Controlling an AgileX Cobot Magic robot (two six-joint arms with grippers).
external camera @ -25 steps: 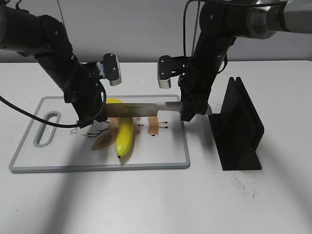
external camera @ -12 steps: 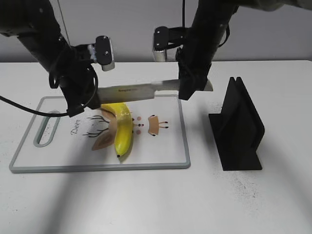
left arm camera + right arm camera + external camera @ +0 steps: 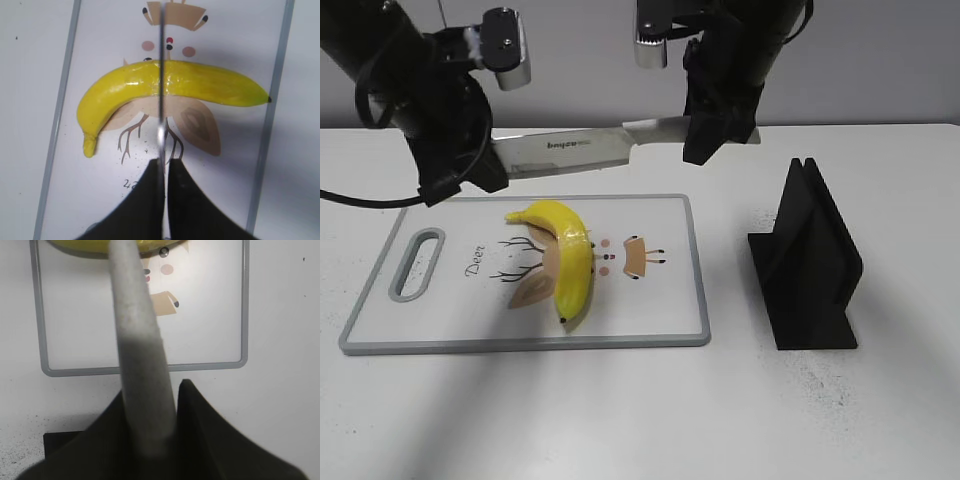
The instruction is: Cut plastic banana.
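Observation:
A yellow plastic banana (image 3: 566,255) lies whole on the white cutting board (image 3: 650,315). It also shows in the left wrist view (image 3: 200,87). A knife (image 3: 570,148) with a steel blade and grey handle hangs level, well above the board's far edge. My left gripper (image 3: 480,170) is shut on the blade tip (image 3: 161,125). My right gripper (image 3: 705,135) is shut on the grey handle (image 3: 140,350). The blade edge lines up across the banana's middle in the left wrist view.
A black knife stand (image 3: 810,265) is on the table to the right of the board. The board has a deer print (image 3: 535,270) and a handle slot (image 3: 417,265) at its left end.
Both arms have lifted the knife from just above the banana to well above the board. The banana has not moved.

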